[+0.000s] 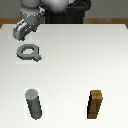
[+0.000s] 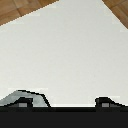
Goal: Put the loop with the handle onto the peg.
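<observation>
The claw (image 1: pixel 21 31) hung above the far part of the white bench (image 1: pixel 70 65), toward the exterior view's left, and held nothing. In the wrist view its two dark fingertips (image 2: pixel 22 102) stood well apart with part of the grey loop showing by the left one and bare bench across the rest of the gap, so the jaws were spread, presumably ready to straddle something rather than to carry it.

The small flat grey loop with the stubby handle (image 1: pixel 28 52) lay flat on the bench just nearer the camera than the claw, apart from it, its round hole facing up and its handle sticking out toward the exterior view's right. That handle looked like the natural place to grip, since it would leave the hole free.

The upright grey round peg (image 1: pixel 34 104) stood well apart from the loop, at the near edge on the exterior view's left, directly in line below it. A brown wooden square-sided block (image 1: pixel 96 104) stood at the near edge on the exterior view's right, clear of that line and likely only a distractor.

By my judgement the task had not yet progressed: the loop was ungrasped and the peg bare.
</observation>
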